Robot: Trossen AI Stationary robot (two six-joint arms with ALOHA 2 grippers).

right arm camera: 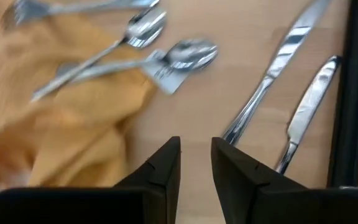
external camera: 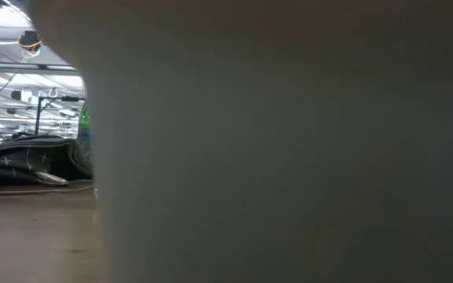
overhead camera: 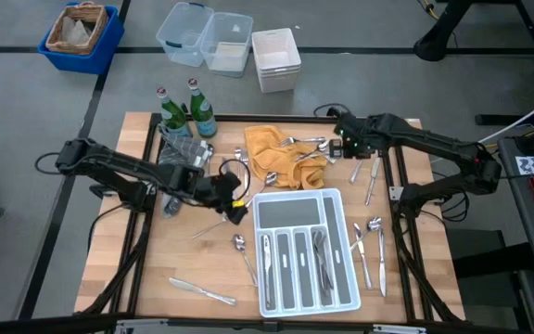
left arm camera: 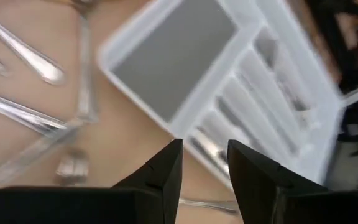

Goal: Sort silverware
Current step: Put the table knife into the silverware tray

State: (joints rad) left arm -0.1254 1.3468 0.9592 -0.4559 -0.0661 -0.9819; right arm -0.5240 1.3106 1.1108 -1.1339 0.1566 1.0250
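Knives (right arm camera: 272,78) side by side, long axes parallel, beside yellow cloth (right arm camera: 61,124).

- Grey floor (overhead camera: 360,93) around wooden table (overhead camera: 123,250).
- Beyond table: blue bin (overhead camera: 80,37), clear plastic tubs (overhead camera: 204,39), white container (overhead camera: 275,59).
- Ceiling strip lights (external camera: 22,53) far off.

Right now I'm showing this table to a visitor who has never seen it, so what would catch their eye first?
The white compartmented tray near the table's front, a few pieces already in its slots. Then the yellow cloth at the middle back with spoons lying on it, and the silverware scattered around the tray. The left gripper hovers empty by the tray's back-left corner; the right gripper sits open beside the cloth.
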